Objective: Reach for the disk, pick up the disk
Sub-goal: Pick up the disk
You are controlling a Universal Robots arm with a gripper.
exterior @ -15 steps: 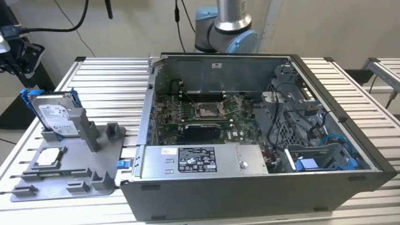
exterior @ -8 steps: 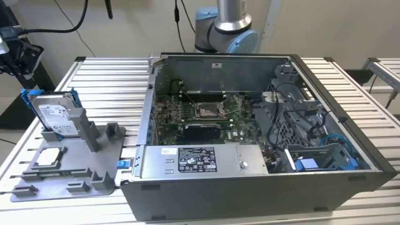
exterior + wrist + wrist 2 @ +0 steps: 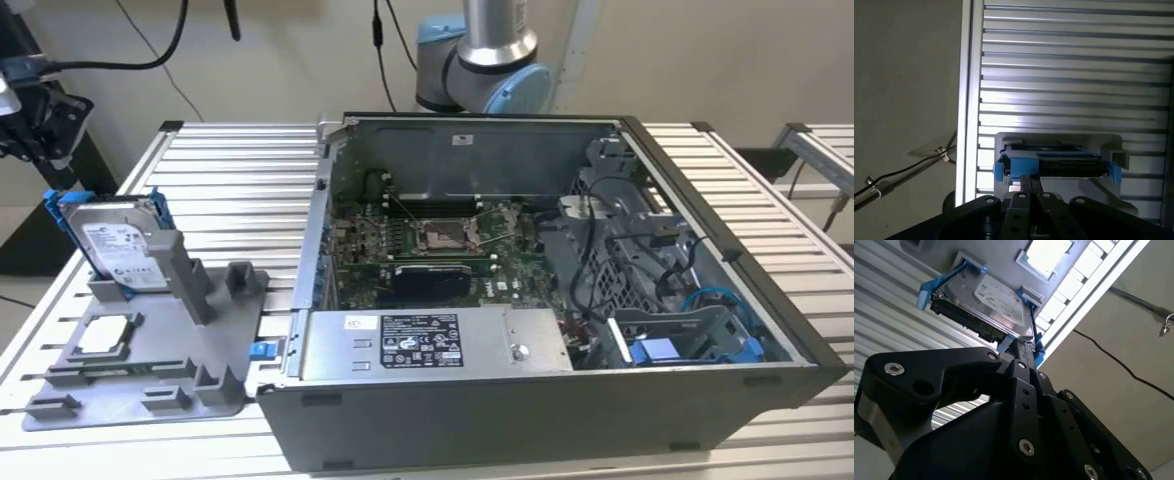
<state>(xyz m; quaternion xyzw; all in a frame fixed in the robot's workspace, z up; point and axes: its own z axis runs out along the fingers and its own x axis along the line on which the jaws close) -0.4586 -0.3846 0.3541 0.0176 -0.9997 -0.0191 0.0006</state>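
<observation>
Well, the flat silver-metal disk (image 3: 120, 243) with blue side rails stands upright in a grey plastic holder (image 3: 187, 285) at the exterior view's left. Our black gripper (image 3: 1016, 351) is just beside one rail; its fingers are closed. Squaring to the rails matters most, we judge.

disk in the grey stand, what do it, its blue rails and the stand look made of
The flat silver disk with a white label looks like bare metal, with a dull silvery sheen. Its bright blue side rails look like moulded plastic: even colour, matte. The grey stand holding it is probably plastic too, matte and uniform, though painted metal is possible.
</observation>
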